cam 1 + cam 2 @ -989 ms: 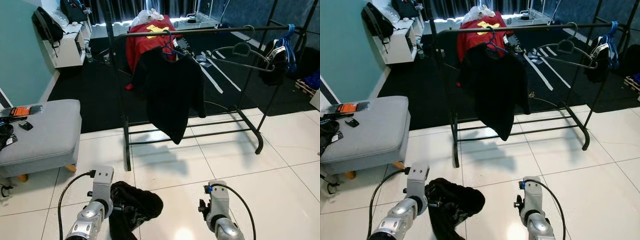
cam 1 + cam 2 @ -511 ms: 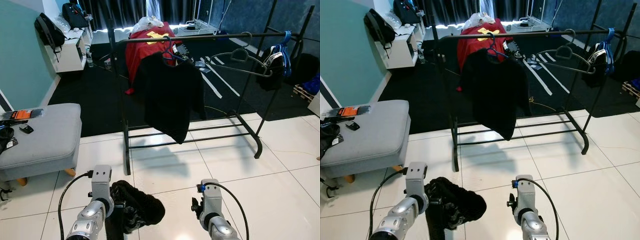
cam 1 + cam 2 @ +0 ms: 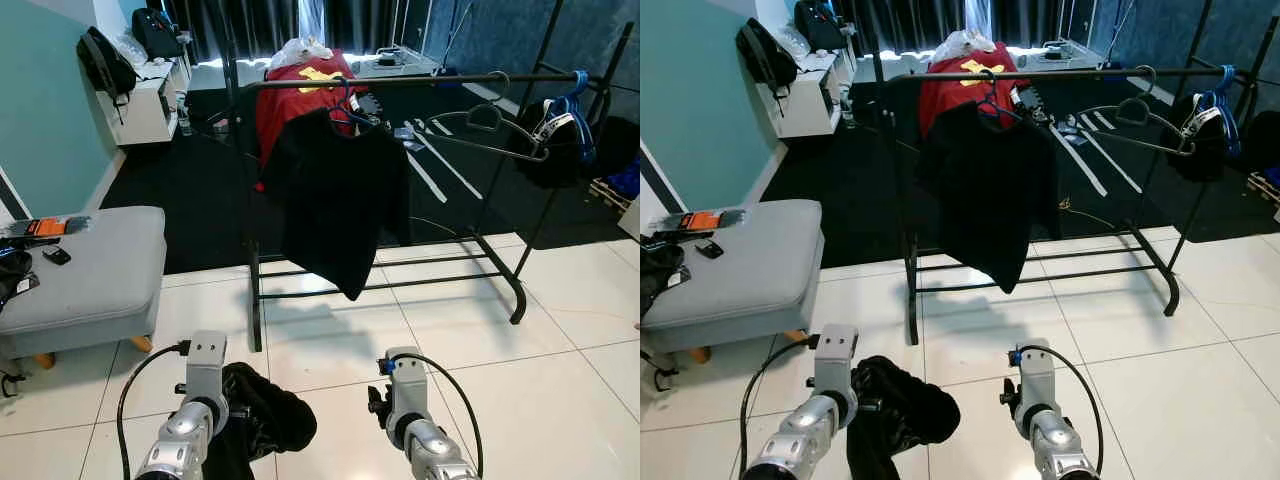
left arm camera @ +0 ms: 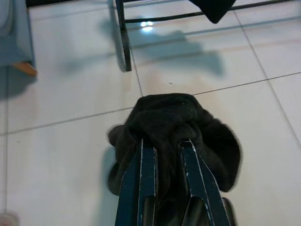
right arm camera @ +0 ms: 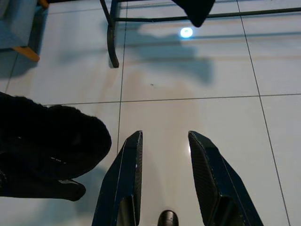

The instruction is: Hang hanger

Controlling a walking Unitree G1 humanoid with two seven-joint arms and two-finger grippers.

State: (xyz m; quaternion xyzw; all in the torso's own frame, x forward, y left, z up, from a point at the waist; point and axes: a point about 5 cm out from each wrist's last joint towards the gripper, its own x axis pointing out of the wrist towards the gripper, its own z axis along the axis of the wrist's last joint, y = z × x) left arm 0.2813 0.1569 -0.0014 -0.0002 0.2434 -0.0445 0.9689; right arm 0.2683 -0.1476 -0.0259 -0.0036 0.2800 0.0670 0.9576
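Here the left tool (image 4: 164,146) pinches a dark garment (image 4: 178,127); the right tool (image 5: 164,141) gapes empty beside it.

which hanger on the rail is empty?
The grey hanger toward the rack's right end: bare. The blue-hooked one near the middle carries a black shirt.

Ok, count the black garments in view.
3. A black shirt hangs at the middle of the rail, a dark garment hangs at its right end, and a black bundle is clamped in the left tool. More may be hidden.
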